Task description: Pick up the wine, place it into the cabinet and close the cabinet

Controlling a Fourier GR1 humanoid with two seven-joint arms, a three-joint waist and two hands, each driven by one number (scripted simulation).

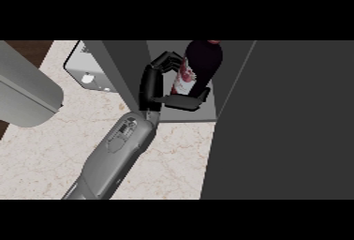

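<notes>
The wine bottle [204, 60] is dark with a red and white label and stands tilted inside the grey cabinet [124, 70], just past its front lip. My left hand [153, 83] is shut on it: the fingers wrap the bottle from the left and the thumb crosses under its base. The grey left forearm runs up from the lower left edge to the cabinet mouth. The cabinet's dark door [283, 122] stands open and fills the right side. My right hand does not show.
A big rounded grey shape [27, 93] fills the left edge, close to the camera. A white appliance [86, 70] sits behind the cabinet's left wall. Pale marble counter [48, 154] spreads below and left of the cabinet.
</notes>
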